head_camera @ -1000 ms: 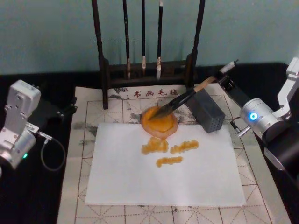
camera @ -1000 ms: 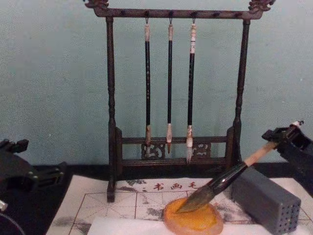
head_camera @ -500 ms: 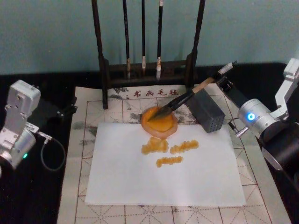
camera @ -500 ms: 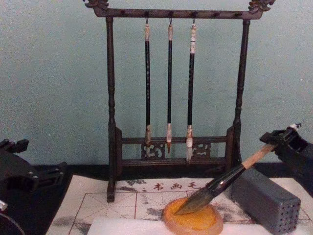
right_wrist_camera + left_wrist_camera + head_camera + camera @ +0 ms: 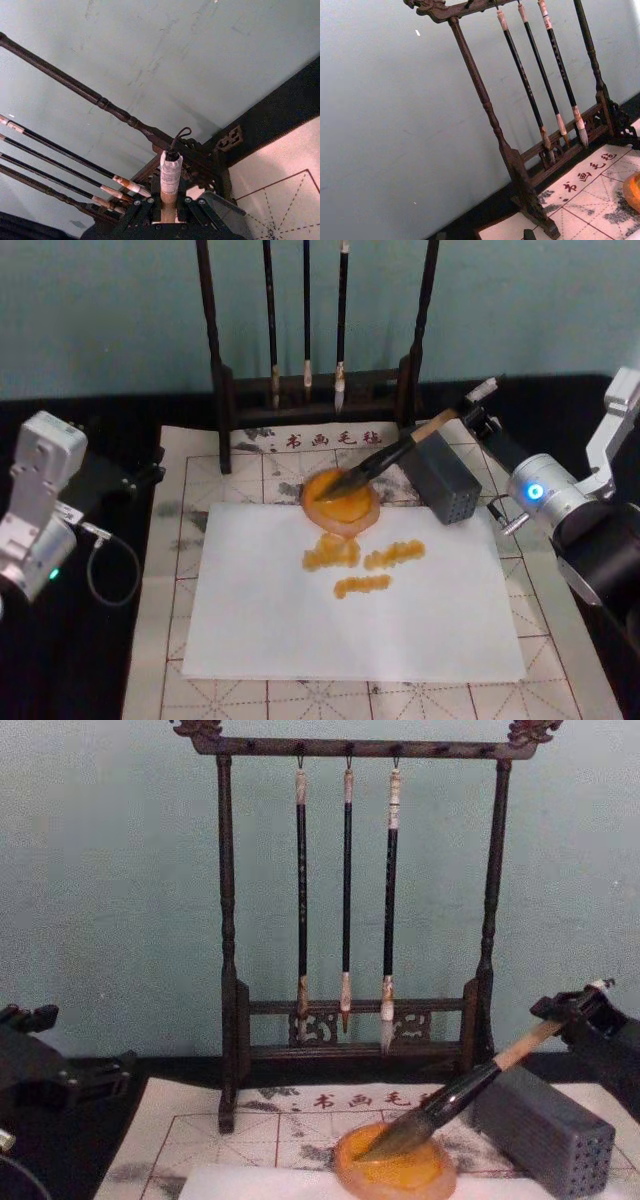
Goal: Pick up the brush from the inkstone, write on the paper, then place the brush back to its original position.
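Since a second ago the brush [image 5: 400, 452] has sunk lower, its tuft now lying in the inkstone [image 5: 340, 502] at the paper's [image 5: 350, 610] far edge. The right gripper [image 5: 470, 415], reaching in from the right, stays clamped on the shaft's upper end. Left gripper [image 5: 150, 472] rests parked far left; cannot tell its fingers

Dark wooden brush rack [image 5: 318, 390] at the back, three thin brushes [image 5: 346, 900] hanging, grey holed block [image 5: 441, 478] on the red-gridded mat [image 5: 250, 480].
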You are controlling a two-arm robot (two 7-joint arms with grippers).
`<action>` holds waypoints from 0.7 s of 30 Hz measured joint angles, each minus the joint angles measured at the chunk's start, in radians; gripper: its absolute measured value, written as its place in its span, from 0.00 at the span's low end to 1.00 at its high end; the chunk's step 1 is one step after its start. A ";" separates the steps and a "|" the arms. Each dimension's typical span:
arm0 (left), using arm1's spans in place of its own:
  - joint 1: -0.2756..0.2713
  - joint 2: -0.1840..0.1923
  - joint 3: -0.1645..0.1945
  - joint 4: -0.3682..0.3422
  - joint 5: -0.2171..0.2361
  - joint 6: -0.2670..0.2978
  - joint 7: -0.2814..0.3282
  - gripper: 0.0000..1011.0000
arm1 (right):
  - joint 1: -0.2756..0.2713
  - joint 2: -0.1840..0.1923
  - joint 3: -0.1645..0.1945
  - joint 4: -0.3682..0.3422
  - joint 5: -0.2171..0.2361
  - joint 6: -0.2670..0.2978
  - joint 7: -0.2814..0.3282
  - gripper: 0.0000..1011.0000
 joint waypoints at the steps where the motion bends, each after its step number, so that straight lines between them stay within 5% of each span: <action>1: 0.000 0.000 0.000 0.000 0.000 0.000 0.000 0.99 | 0.000 0.000 0.000 0.001 0.000 0.000 -0.001 0.18; 21: 0.000 0.000 0.000 0.000 0.000 0.000 0.000 0.99 | -0.005 -0.004 0.006 0.011 0.013 0.015 -0.015 0.18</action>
